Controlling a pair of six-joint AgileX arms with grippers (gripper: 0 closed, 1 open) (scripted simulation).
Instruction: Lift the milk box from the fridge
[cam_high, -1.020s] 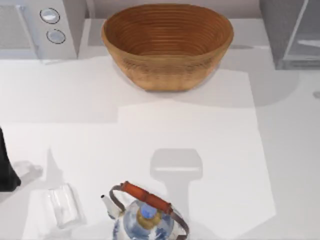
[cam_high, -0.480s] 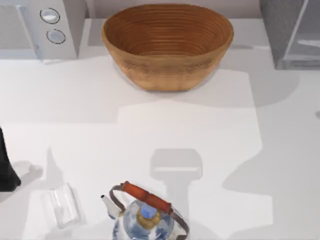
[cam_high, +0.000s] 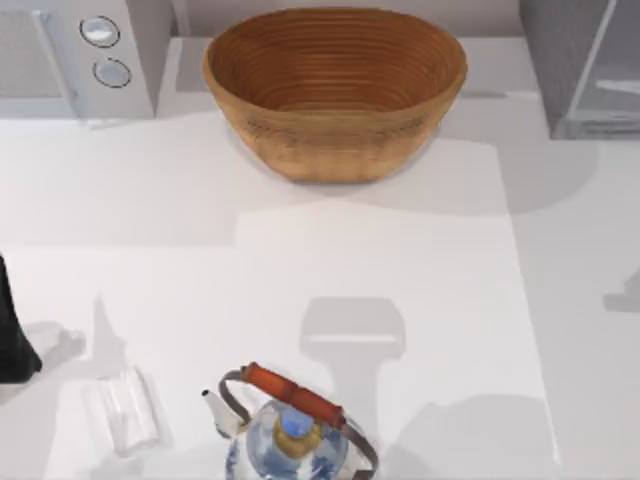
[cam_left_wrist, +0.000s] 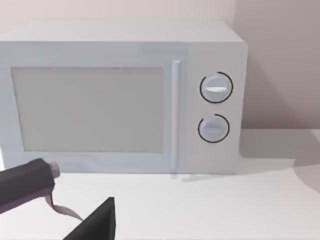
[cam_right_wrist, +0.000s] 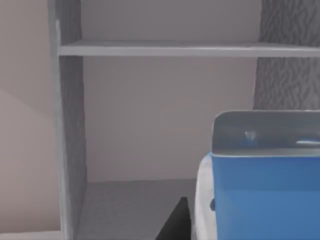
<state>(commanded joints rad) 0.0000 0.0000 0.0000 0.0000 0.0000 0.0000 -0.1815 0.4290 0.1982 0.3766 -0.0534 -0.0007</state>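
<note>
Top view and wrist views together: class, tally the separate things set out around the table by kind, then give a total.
Wicker basket: 1
Teapot: 1
Clear glass: 1
Microwave: 1
Fridge: 1
Milk box: 1
Total: 6

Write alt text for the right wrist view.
A blue milk box with a white side fills the near corner, held in front of the open fridge with a pale shelf. A dark tip of the right gripper shows beside the carton.
</note>
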